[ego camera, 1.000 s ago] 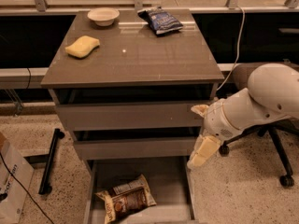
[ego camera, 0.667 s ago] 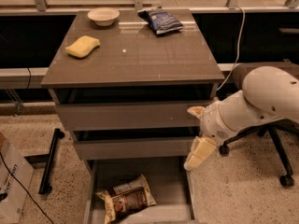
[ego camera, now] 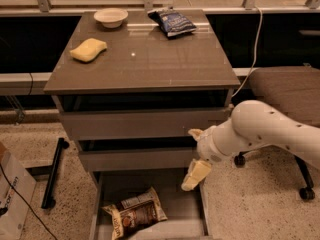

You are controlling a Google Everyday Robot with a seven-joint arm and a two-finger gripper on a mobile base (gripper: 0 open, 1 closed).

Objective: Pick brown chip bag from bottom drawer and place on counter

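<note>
The brown chip bag [ego camera: 135, 214] lies tilted inside the open bottom drawer [ego camera: 186, 210], near its left side. The counter [ego camera: 145, 64] is the glossy grey-brown top of the three-drawer cabinet. My gripper [ego camera: 196, 174] hangs from the white arm at the right, above the drawer's right part and in front of the middle drawer. It is to the right of and above the bag, not touching it. One cream finger [ego camera: 195, 175] points down; another tip shows by the upper drawer.
On the counter lie a yellow sponge [ego camera: 88, 49], a white bowl [ego camera: 110, 17] and a dark blue chip bag [ego camera: 172, 22]. A wheeled chair [ego camera: 287, 91] stands at the right. A black bar [ego camera: 53, 173] lies on the floor at the left, by a cardboard box [ego camera: 12, 199].
The arm and gripper have moved left and slightly down, closer over the open bottom drawer. The bag has not moved.
</note>
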